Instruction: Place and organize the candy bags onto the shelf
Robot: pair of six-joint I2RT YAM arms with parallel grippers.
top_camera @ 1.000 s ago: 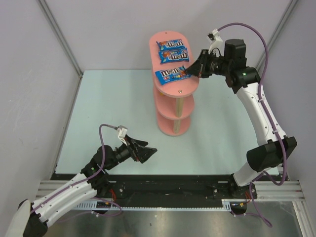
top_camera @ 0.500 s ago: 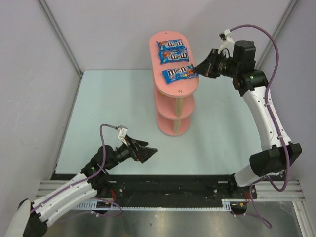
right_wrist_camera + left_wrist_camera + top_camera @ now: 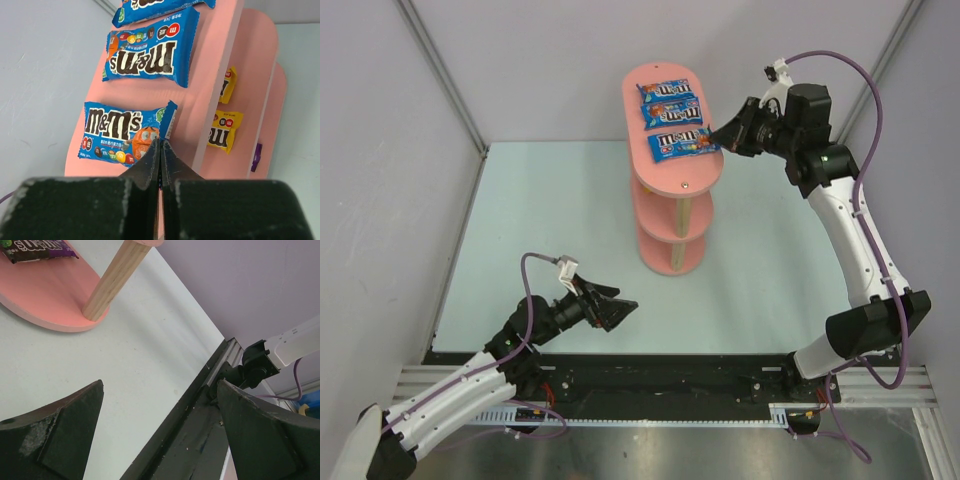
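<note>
The pink three-tier shelf (image 3: 685,180) stands at the table's far middle. Three blue candy bags (image 3: 683,144) lie flat in a row on its top board. My right gripper (image 3: 718,142) is shut, its tips at the right edge of the nearest blue bag (image 3: 120,132), with that edge between the fingers. The right wrist view also shows two yellow bags (image 3: 223,131) on the middle tier and a purple bag (image 3: 256,156) on the bottom tier. My left gripper (image 3: 623,312) is open and empty, low over the table's near left. Its wrist view shows a purple bag (image 3: 35,247) on the bottom board (image 3: 45,300).
A pale wooden post (image 3: 112,280) rises from the shelf's bottom board. A black rail (image 3: 200,405) runs along the table's near edge. Grey walls close the cell on the left, the back and the right.
My right gripper stayed shut and drew back a little to the right. The nearest blue bag now lies slightly further right and back on the top board. The left arm is still.
</note>
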